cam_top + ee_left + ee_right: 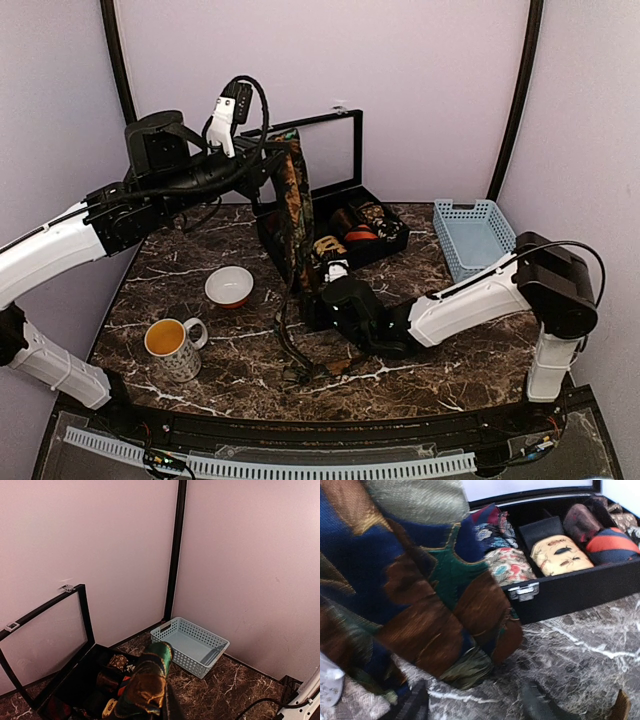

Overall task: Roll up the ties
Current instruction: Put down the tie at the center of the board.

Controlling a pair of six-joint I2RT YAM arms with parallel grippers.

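Observation:
One tie (297, 220), dark green and brown with orange patches, hangs from my raised left gripper (278, 165) down to the table, where its tail lies bunched at the front. In the left wrist view the tie (145, 685) fills the bottom and hides the fingers. My right gripper (322, 300) is low beside the hanging tie, in front of the black box. In the right wrist view the tie (420, 610) hangs close at the left, and my right gripper (475, 710) is open with nothing between its fingers.
An open black box (400, 243) with several rolled fabric coils stands behind the tie, lid upright; it also shows in the wrist views (82, 605) (580, 587). A blue basket (452, 245) (195, 665) is at back right. A white bowl (229, 286) and a mug (170, 345) stand at left.

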